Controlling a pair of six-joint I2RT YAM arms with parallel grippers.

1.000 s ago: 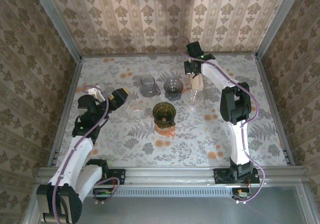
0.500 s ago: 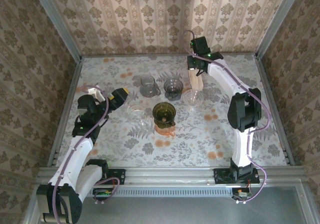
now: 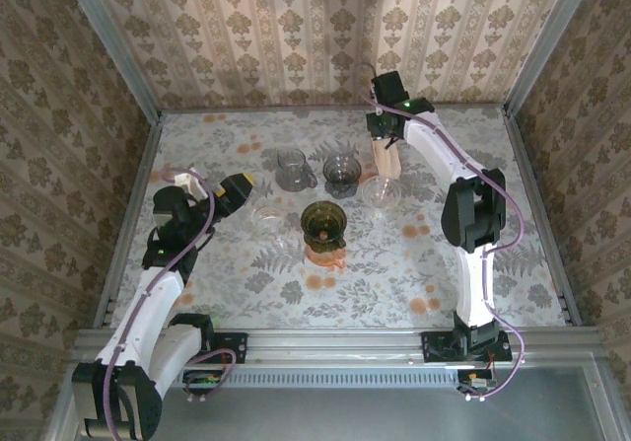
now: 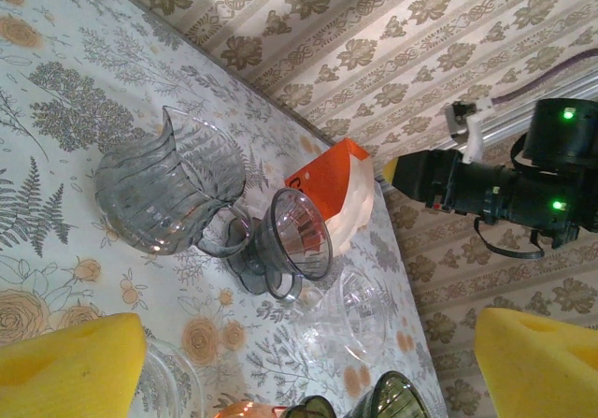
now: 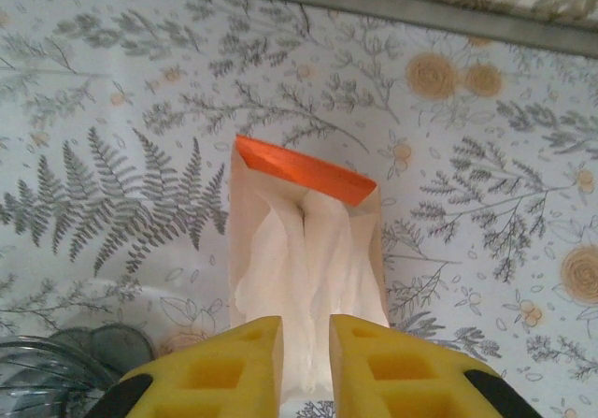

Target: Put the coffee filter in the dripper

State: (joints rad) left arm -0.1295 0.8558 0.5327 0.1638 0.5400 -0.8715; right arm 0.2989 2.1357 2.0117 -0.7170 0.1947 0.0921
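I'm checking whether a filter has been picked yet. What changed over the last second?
The right pincer rose slightly above the filter pack, its elbow swinging outward. Its pads stand slightly apart over the white filters; whether one is pinched can't be told. The pack, the wide-open left pincer and the olive dripper stayed put.

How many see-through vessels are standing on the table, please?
6: pitcher back left, grey dripper beside it, clear cup right, clear bowl front left, green dripper front centre, orange vessel by it. The filter bag may hide more.
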